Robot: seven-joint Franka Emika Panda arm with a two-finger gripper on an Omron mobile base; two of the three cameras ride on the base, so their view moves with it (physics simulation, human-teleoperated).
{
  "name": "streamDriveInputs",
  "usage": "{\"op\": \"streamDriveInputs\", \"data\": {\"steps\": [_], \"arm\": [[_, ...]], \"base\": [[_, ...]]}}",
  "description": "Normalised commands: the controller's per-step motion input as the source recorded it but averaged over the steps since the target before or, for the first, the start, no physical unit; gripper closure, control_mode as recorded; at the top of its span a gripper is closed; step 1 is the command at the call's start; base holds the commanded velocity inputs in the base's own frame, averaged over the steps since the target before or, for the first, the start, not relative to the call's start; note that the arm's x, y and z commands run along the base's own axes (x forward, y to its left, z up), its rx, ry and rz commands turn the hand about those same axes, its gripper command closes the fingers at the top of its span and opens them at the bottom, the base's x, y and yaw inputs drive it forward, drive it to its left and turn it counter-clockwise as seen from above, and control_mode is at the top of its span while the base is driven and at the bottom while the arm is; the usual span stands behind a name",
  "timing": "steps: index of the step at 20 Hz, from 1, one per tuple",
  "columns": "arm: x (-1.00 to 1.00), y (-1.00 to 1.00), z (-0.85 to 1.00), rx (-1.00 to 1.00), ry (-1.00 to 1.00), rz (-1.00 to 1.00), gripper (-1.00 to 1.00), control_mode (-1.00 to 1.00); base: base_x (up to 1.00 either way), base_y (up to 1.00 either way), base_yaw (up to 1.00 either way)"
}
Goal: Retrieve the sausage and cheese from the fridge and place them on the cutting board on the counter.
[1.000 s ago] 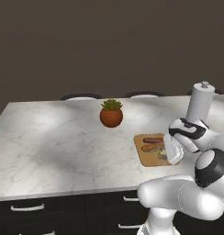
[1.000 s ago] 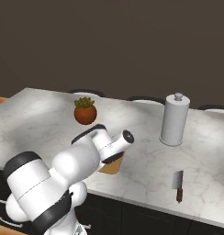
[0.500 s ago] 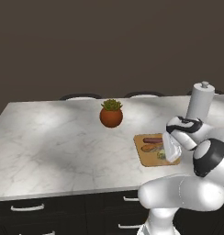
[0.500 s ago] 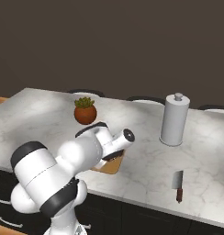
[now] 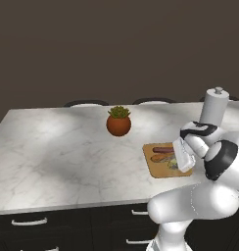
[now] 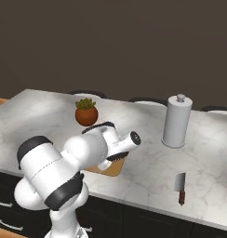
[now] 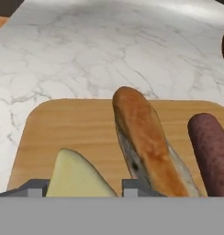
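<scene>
Gripper (image 7: 84, 186) low over the cutting board (image 7: 77, 124), jaws narrowed around the cheese (image 7: 79, 176), apparently gripping it.

Best lowered until the wedge rests flat on bare wood, then opened gently and lifted straight up; worth keeping clear of the long orange-brown loaf (image 7: 143, 142) just beside.

Cheese: pale yellow, smooth, wedge-shaped, point upward between the tips. Sausage (image 7: 212, 151), dark reddish-brown, lying on the board beyond the loaf, on the marbled counter (image 7: 109, 55).

Arm elbow seems swung further right.
</scene>
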Motion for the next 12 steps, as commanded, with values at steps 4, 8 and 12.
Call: {"op": "streamDriveInputs", "data": {"steps": [4,8,12], "arm": [[0.01,-0.04,-0.04,0.0,-0.05,0.01,-1.0,-1.0],[0.0,-0.07,0.02,0.02,-0.01,0.0,-1.0,-1.0],[-0.04,-0.02,0.05,0.01,0.0,0.0,-1.0,-1.0]], "base": [[0.0,0.0,0.0],[0.0,0.0,0.0],[0.0,0.0,0.0]]}}
